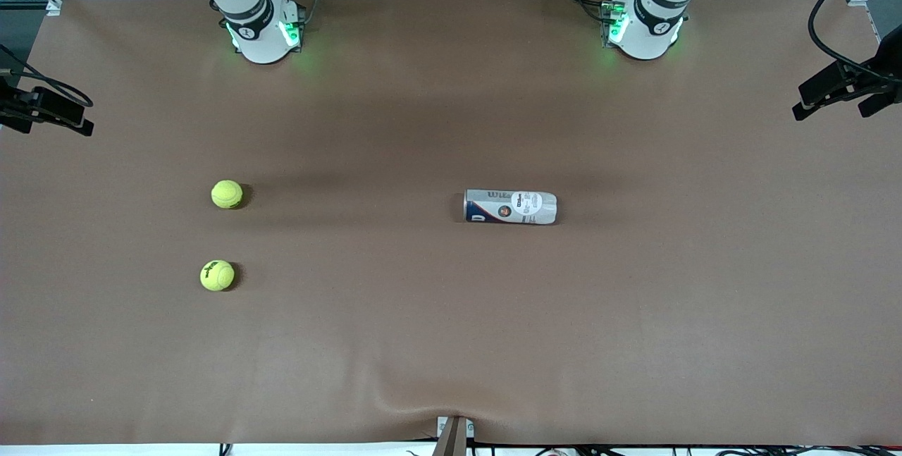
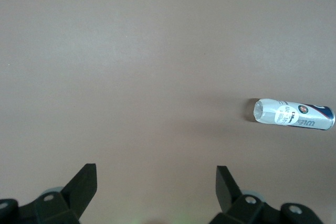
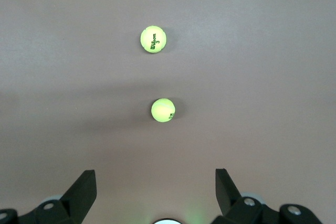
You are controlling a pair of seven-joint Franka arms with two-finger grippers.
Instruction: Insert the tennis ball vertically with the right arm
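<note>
Clearly both tennis balls (image 1: 227,194) (image 1: 217,275) sit toward the right arm's end of the worktop (image 1: 451,343), light, fuzzy, springy, best pinched across the middle. A can (image 1: 510,207) lies on its side mid-worktop, light and apt to roll. Right end effector (image 3: 155,190) and left end effector (image 2: 156,187) hang above, fingers apart, empty. Brown cover, plenty of room.

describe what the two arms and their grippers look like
Both arms are white Frankas with black joint bands and green lights glowing at the bases; black cables trail from them. The left gripper and right gripper each have two black, wedge-shaped fingers fixed with small silver screws.
</note>
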